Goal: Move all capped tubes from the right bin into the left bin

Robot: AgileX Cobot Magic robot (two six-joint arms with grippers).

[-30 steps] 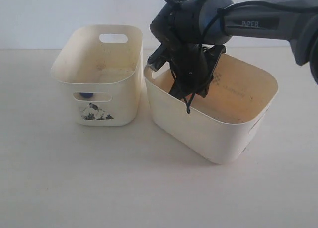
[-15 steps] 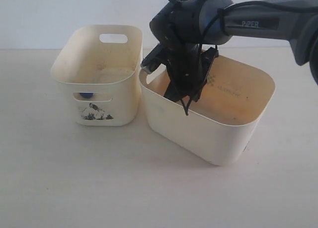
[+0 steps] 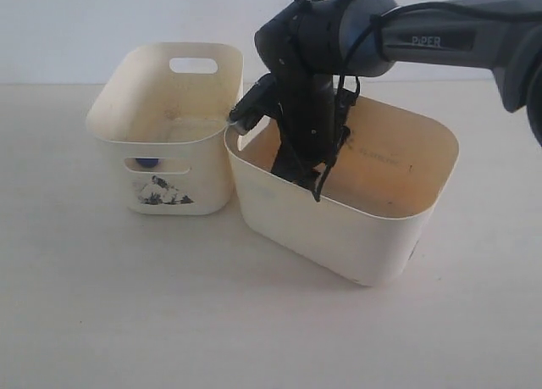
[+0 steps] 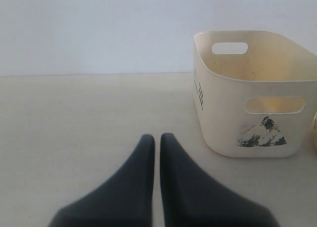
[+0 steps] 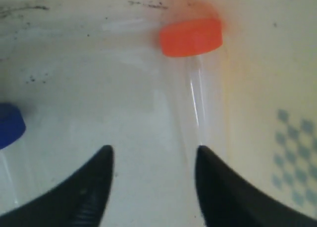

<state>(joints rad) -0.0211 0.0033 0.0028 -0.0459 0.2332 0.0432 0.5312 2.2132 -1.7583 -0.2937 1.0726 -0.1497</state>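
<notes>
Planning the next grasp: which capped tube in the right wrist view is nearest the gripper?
The orange-capped tube: its clear body reaches the right gripper; the blue-capped tube lies outside its fingers.

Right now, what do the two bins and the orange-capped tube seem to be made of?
The left bin and the right bin: likely moulded plastic, cream, matte with faint sheen; thin rounded walls, cut-out handles. The orange-capped tube: clear body, probably plastic, glass not excluded; bin floor shows through. Cap opaque, matte plastic.
</notes>
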